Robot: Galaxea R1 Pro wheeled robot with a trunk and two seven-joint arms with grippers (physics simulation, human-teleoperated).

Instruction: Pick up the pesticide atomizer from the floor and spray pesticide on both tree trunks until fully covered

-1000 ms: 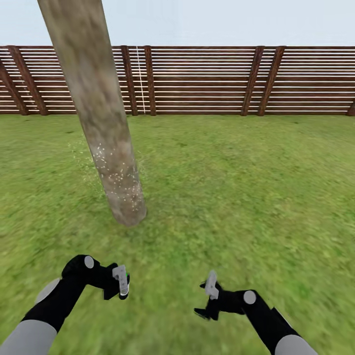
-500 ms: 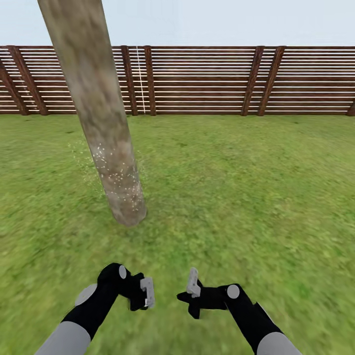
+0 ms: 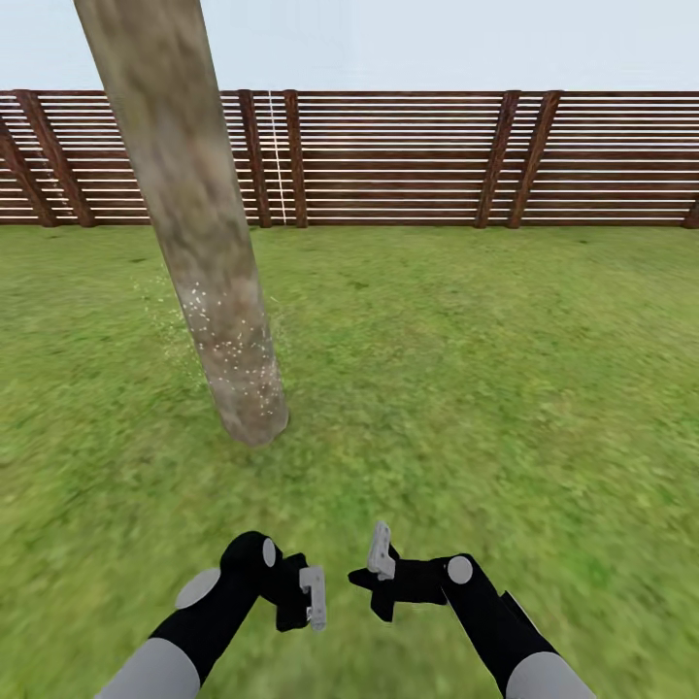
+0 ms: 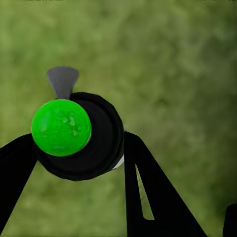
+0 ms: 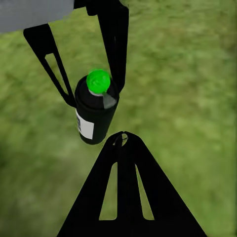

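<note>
The garden lawn (image 3: pixel 466 369) runs back to a slatted wooden fence (image 3: pixel 408 160). One thick pale tree trunk (image 3: pixel 189 223) leans up out of the grass, nearer the camera than the fence. Whitish pesticide specks (image 3: pixel 228 345) dot the lower part of the trunk, while the upper part looks bare, so I judge this trunk only partly covered. The second tree is out of view, so I can't tell whether it is treated.

Well short of the trunk's foot, both arms hang low over the grass. The left gripper (image 4: pixel 79 148) has its fingers closed on the pesticide atomizer (image 5: pixel 95 108), a black bottle with a green cap and grey nozzle. The right gripper (image 3: pixel 383 581) sits just beside it, fingers closed to a point and holding nothing.
</note>
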